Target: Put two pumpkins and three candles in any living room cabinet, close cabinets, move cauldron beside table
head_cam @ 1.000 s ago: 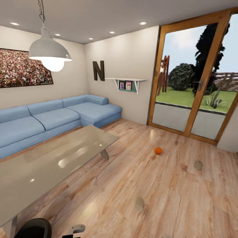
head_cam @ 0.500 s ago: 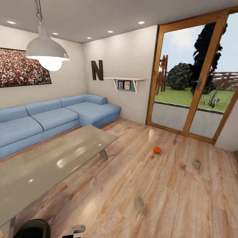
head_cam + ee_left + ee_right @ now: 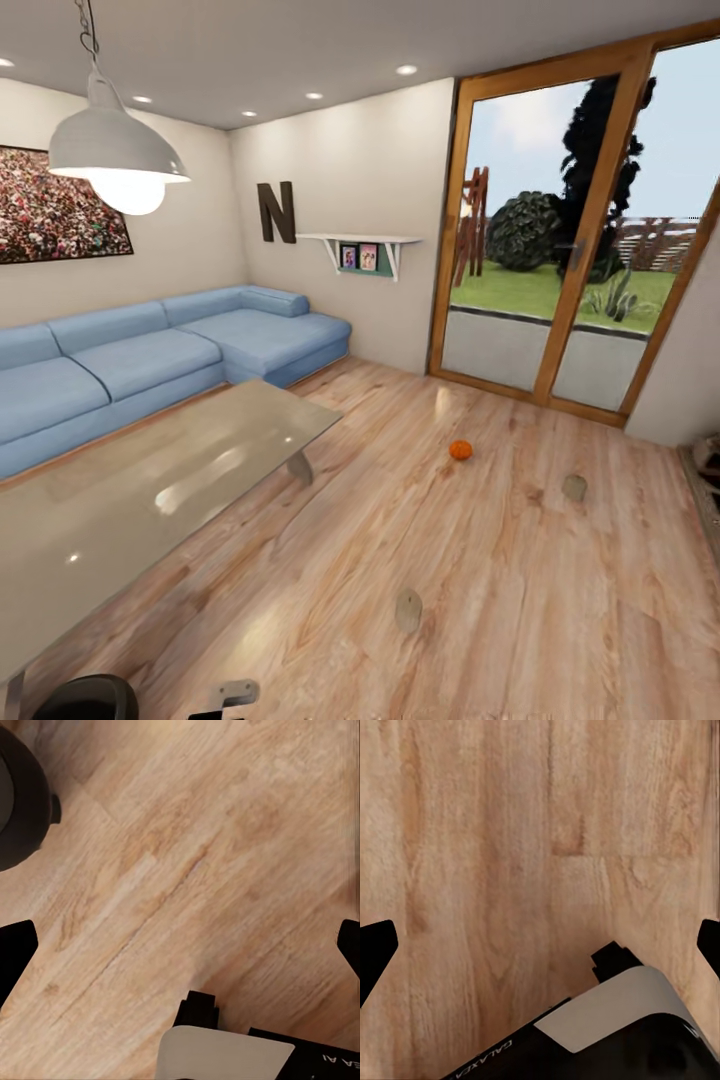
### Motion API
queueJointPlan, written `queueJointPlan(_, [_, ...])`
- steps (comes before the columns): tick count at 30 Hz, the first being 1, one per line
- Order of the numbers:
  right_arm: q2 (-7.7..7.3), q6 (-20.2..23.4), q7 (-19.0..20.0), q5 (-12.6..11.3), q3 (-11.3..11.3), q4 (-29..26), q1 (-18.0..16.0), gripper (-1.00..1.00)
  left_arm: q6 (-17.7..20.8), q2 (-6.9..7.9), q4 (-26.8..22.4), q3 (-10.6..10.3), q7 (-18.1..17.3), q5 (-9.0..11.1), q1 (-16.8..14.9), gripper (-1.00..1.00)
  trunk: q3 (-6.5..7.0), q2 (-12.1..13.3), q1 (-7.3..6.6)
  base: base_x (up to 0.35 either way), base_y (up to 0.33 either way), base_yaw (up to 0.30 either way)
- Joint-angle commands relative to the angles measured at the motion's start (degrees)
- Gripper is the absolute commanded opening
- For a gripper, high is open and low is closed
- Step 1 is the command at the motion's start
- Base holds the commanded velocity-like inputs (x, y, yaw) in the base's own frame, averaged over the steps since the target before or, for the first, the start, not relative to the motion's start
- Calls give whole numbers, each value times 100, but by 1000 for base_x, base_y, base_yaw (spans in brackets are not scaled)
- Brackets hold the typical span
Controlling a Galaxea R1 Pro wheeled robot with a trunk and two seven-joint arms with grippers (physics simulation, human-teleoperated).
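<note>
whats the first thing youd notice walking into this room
A long pale-blue corner sofa runs along the left wall behind a big glass-topped table, under a white dome pendant lamp. On the bare wooden floor, a small bright-orange pumpkin lies before the wood-framed glass doors.

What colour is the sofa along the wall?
Light blue sofa, best seen in the head view.

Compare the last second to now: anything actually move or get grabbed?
Only the camera moved: the whole head view slid left, the base or head turning right. Pumpkin, both candles and cauldron stay put on the floor. Both grippers remain open, empty.
</note>
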Motion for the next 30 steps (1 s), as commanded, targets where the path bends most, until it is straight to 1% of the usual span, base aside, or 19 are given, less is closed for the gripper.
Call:
queueJointPlan(1, [-11, 1, 13, -1, -1, 0, -1, 100, 0, 0, 0, 2, -1, 0, 1, 100, 0, 0, 0, -213, 54, -272])
queueJointPlan(12, [-40, 2, 81, -5, -3, 0, 2, 100, -8, -10, 0, 4, -3, 0, 5, 100, 0, 0, 0, -284, 137, -281])
queueJointPlan(15, [-70, 0, 86, -31, -3, 0, 2, 100, -9, -11, 0, 5, -3, 0, 9, 100, 0, 0, 0, -244, 153, -284])
queueJointPlan(23, [-92, 8, 87, -46, -3, 0, 2, 100, -30, -3, 0, 5, -3, 0, 46, 100, 0, 0, 0, -59, 34, -286])
queueJointPlan(26, [-92, 8, 87, -47, -3, 0, 2, 100, -119, -2, 0, 5, -3, 0, 54, 100, 0, 0, 0, -36, 16, -286])
queueJointPlan(30, [-92, 8, 87, -47, -3, 0, 2, 100, -201, -12, 0, 5, -3, 0, 77, 100, 0, 0, 0, -160, 138, -286])
